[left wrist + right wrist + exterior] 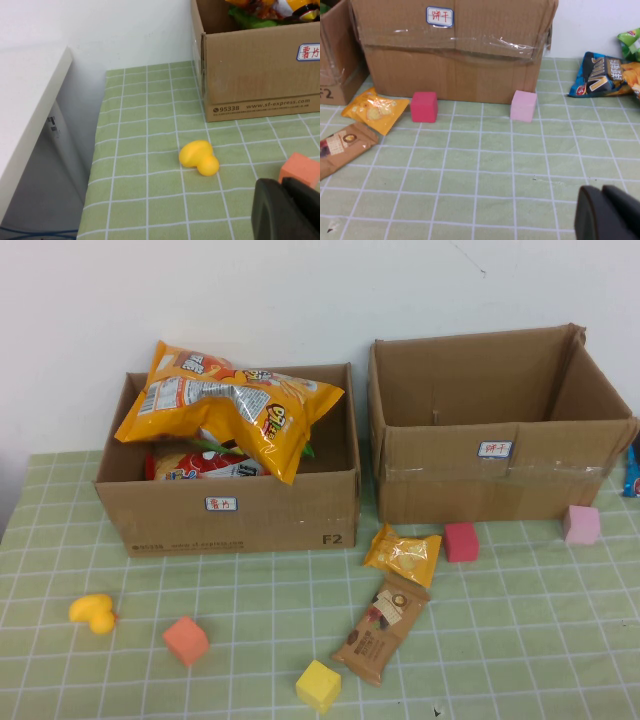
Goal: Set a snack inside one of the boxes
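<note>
- A small yellow snack packet [403, 553] lies flat on the green checked tablecloth [500, 640] at centre right of the high view, just in front of the gap between the two boxes.
- A brown snack bar packet [381, 628] lies just below it, its upper end touching or nearly touching the yellow one.
- The left box [235, 515], upper left, holds a large yellow chip bag [230, 405] that rises above the rim, with a red bag [200, 465] underneath.
- The right box [490, 480], upper right, is open; its inside looks bare as far as can be seen.
- A red block [461, 541] and a pink block [581, 524] sit against the right box's front.
- A blue snack bag [597, 75] lies beside that box at the right edge.
- A yellow duck toy [93, 613], an orange block [186, 640] and a yellow block [318, 685] lie across the lower left.
- The left gripper [287, 210] shows only as a dark shape at the wrist view's lower right, near the orange block; I cannot tell how its claw stands.
- The right gripper [607, 215] hangs well above bare cloth, holding nothing that I can see; its claw state is equally unclear.
</note>
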You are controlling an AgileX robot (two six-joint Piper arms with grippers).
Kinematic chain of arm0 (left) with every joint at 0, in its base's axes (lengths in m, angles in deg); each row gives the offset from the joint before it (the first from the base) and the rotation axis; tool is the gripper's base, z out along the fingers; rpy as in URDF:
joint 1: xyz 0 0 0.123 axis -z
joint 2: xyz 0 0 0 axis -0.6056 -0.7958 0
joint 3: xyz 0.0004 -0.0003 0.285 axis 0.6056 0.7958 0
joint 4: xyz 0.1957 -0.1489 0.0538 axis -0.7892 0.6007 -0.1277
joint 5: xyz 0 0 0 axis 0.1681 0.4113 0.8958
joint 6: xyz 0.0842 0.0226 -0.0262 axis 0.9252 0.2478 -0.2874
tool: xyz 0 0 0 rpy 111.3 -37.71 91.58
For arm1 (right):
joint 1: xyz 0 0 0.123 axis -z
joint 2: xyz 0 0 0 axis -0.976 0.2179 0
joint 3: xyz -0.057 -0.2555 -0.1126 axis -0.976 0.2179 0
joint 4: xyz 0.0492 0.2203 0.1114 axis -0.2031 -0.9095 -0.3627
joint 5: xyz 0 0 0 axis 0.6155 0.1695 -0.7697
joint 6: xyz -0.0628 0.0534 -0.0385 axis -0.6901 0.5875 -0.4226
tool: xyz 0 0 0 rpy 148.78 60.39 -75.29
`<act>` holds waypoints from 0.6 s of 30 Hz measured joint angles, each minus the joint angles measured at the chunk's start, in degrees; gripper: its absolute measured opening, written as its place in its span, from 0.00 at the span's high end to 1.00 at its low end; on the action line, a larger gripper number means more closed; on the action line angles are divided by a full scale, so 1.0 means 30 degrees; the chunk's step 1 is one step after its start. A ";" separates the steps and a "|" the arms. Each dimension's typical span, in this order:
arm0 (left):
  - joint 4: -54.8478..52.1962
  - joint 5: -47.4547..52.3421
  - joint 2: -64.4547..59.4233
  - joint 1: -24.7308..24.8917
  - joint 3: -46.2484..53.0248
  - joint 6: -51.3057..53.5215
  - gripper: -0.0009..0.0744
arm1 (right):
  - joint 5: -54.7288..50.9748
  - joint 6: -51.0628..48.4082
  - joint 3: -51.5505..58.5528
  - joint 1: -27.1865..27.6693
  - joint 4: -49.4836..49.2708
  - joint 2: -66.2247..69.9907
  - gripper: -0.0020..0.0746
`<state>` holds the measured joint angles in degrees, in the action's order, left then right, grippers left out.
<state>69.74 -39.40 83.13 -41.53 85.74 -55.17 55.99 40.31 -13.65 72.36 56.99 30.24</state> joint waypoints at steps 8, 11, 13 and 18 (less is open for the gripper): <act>0.0043 0.0000 0.0000 0.0000 0.0000 0.0000 0.99 | 0.0000 0.0000 0.0000 0.0000 -0.0119 0.0000 0.98; 0.0080 -0.0104 0.0000 0.0000 0.0000 0.0000 0.99 | 0.0000 0.0000 0.0000 0.0000 -0.0435 0.0000 0.98; 0.0608 -0.0440 0.0000 0.0000 0.0000 0.0000 0.99 | 0.0000 0.0000 0.0000 0.0000 -0.0680 0.0000 0.98; 0.5554 -0.1588 0.0000 0.0000 0.0037 -0.1012 0.99 | 0.0000 0.0000 0.0000 0.0000 -0.1218 0.0000 0.98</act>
<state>86.40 -44.17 83.13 -41.53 85.85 -58.21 55.99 40.31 -13.65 72.36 53.33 30.24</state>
